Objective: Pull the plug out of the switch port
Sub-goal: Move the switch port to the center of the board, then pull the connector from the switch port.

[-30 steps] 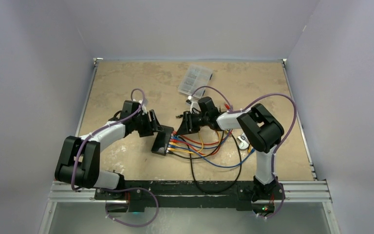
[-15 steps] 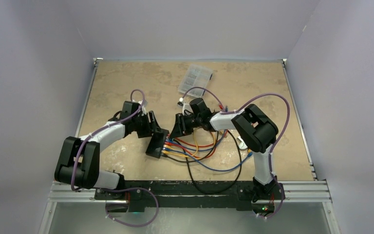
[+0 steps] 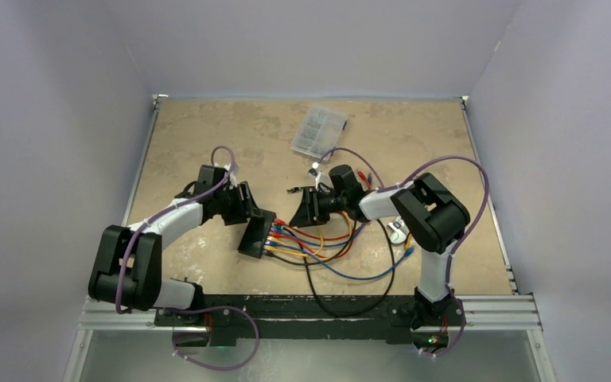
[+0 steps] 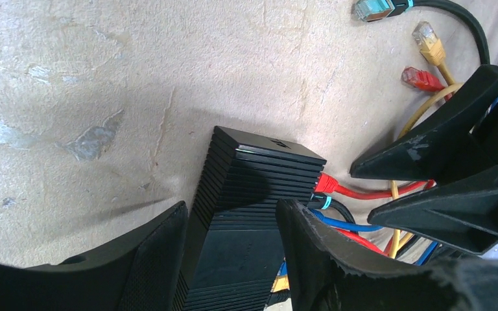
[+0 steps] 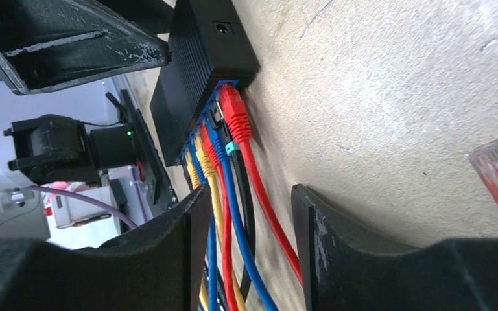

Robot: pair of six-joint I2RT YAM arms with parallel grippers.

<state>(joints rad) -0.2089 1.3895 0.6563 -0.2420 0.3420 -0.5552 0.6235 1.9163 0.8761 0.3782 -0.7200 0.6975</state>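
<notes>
Nearest the arm bases, the coloured cables lie fanned on the counter, all running left into the switch. The switch sits left of centre with its port row facing right. It has slid a little left and toward the bases since a second ago, and has not budged over the last half second. The left claw is closing across the switch's body, one finger on each side, to steady it. Just beyond is the change: the right claw, pushed in close to the port row half a second ago, now stands back to the right along the cables. Its fingers are spread and straddle the bundle loosely, with nothing pinched between them. Its own camera shows the row full: the red plug at the end is seated, and so are the black, blue and yellow ones beside it. My reading is that the pass came away with no plug, so the pull is not yet done. The claw likely needs a fresh approach onto a plug body rather than the cable. Farther on, a loose red plug lies unplugged on the counter. At the far side sits the clear case, well apart from everything.
</notes>
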